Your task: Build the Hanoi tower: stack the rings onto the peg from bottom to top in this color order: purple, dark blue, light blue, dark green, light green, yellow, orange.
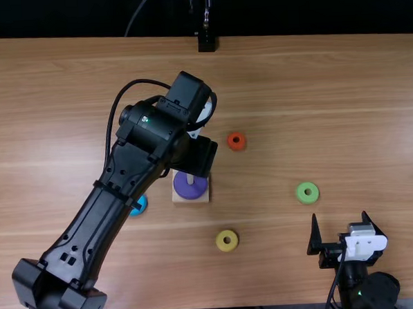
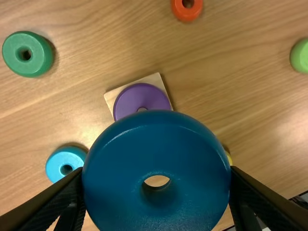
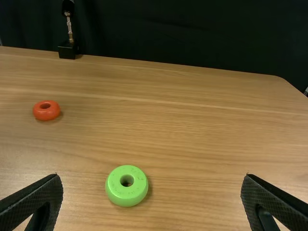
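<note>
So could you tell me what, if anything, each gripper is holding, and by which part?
The left gripper holds the dark blue ring by opposite sides of its outer rim. The right gripper holds nothing, its jaws apart.

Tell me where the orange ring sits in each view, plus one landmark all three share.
Top view: the orange ring, near the middle, above the yellow ring.
Left wrist view: the orange ring, partly cut off at the picture's edge.
Right wrist view: the orange ring, farther off than the light green ring.
Shared landmark: the light green ring.
</note>
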